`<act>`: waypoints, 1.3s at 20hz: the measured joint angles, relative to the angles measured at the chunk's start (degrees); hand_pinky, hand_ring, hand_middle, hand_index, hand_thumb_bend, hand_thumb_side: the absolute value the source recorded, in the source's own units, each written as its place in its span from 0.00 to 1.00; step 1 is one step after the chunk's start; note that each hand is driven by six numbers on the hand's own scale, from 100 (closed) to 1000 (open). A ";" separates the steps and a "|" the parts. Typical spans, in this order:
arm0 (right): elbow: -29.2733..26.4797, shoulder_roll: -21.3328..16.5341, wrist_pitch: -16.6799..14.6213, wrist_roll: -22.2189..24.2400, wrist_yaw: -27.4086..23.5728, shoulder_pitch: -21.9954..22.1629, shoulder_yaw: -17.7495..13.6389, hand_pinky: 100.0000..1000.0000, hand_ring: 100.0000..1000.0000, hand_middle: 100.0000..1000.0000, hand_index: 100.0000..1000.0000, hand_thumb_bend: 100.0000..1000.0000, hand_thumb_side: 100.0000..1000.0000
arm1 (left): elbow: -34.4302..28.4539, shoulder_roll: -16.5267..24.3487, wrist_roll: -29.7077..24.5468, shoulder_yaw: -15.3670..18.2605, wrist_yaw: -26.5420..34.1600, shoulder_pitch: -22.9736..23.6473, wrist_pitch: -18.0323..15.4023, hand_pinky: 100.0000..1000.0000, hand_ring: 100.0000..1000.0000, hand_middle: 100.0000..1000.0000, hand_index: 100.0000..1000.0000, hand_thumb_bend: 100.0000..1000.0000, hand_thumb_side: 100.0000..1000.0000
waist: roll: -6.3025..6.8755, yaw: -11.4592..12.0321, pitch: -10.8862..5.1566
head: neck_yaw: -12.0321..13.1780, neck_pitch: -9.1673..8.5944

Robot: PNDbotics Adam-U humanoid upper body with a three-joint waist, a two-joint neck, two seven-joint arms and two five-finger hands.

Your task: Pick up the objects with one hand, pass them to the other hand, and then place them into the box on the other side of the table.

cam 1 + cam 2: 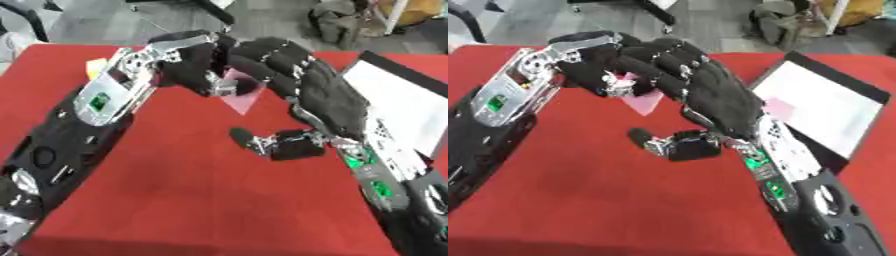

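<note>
A flat pink piece hangs above the middle of the red table, between my two hands. My left hand reaches in from the left with its fingers curled round the piece's upper edge. From the right comes my right hand; its fingers stretch over the top of the piece and touch the left hand. The right thumb sticks out below, apart from the piece. The top of the pink piece is hidden by the fingers.
A black box with a white inside stands at the table's right side, and a small pink thing lies in it. A yellow thing shows behind my left forearm at the far left. Floor and bags lie beyond the far edge.
</note>
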 measured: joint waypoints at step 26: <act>7.19 2.73 8.38 -12.28 3.46 1.64 -1.27 0.73 0.59 0.44 0.62 0.00 0.13 | -0.99 -0.01 0.47 -0.10 1.78 0.98 1.15 0.62 0.42 0.39 0.59 0.11 0.13 | 0.26 -0.01 0.17 | -0.54 0.00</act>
